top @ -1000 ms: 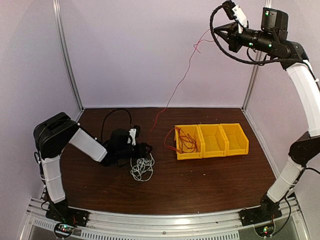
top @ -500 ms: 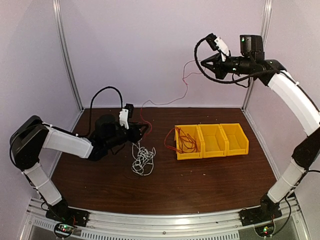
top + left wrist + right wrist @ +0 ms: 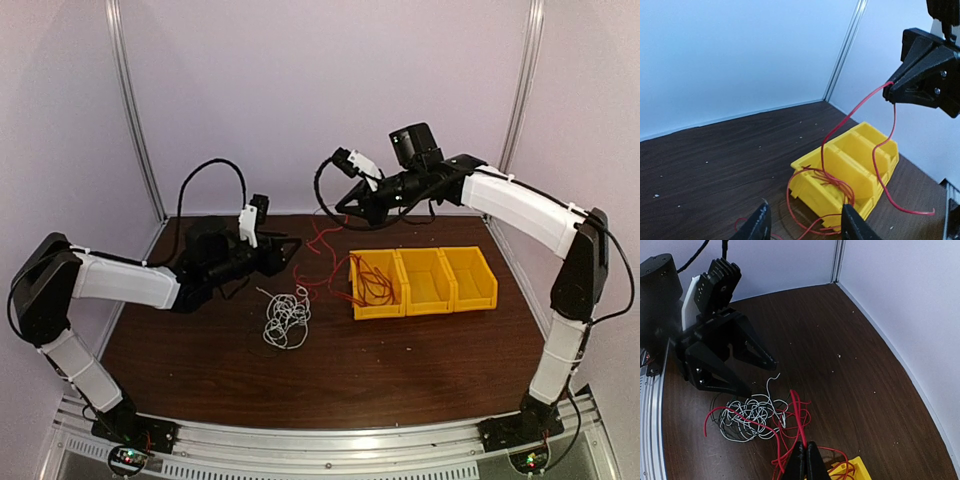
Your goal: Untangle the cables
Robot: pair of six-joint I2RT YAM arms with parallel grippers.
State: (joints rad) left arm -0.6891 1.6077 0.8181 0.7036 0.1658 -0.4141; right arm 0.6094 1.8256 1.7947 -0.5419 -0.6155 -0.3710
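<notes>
My right gripper is shut on the red cable and holds it above the table, left of the yellow bins. In the right wrist view the shut jaws pinch a red strand. The strand drops to loose red loops on the table and into the leftmost bin. The white cable lies in a clump on the table, with thin black cable mixed in at its edge. My left gripper hovers open and empty just above and behind the clump. It faces the bins and the red cable.
Three joined yellow bins stand right of centre, the left one holding red loops. Thick black arm cables arch over both wrists. The enclosure walls and metal posts close in the back and sides.
My right arm has swung down and left from high up, so the red cable went slack onto the table. My left gripper rose off the white clump and turned toward the bins.
</notes>
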